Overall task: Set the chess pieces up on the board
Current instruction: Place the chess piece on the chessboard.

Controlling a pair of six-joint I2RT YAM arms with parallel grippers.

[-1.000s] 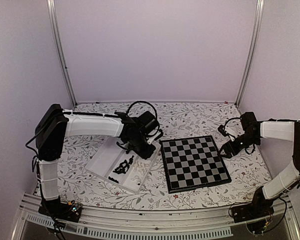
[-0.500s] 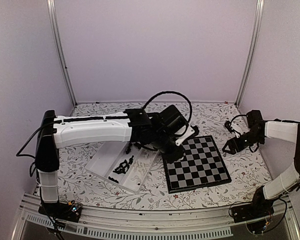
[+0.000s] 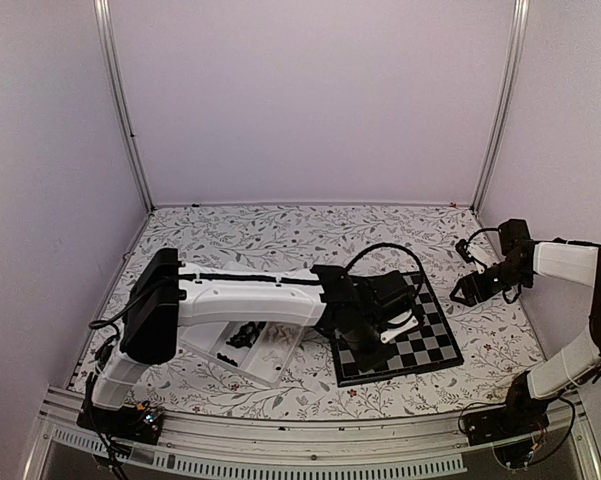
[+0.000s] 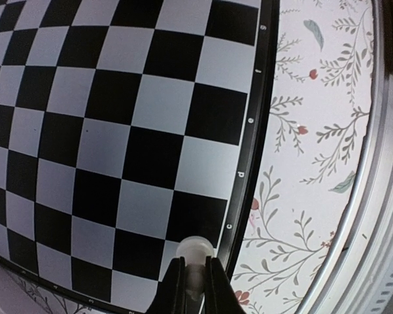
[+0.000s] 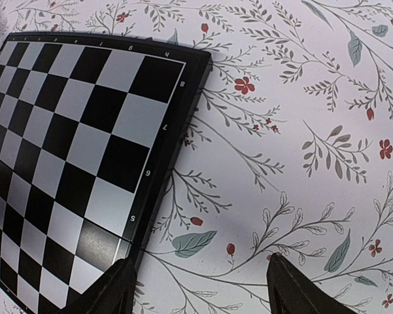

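Note:
My left gripper is shut on a white chess piece with a round head, held low over the board at a light square next to its dark lettered border. From above, the left gripper hangs over the near half of the board and the arm hides much of it. No pieces stand on the squares that show. My right gripper is open and holds nothing; it hovers over the floral cloth beside the numbered edge of the board. The top view shows the right gripper just off the board's right side.
A clear plastic tray lies left of the board, partly under the left arm, with several black pieces in it. The floral tablecloth covers the table. A metal rail runs along the near edge.
The left arm swung from the tray rightward across the board and toward its near edge, carrying the white piece. The right gripper drew back a little to the right, then stayed still.

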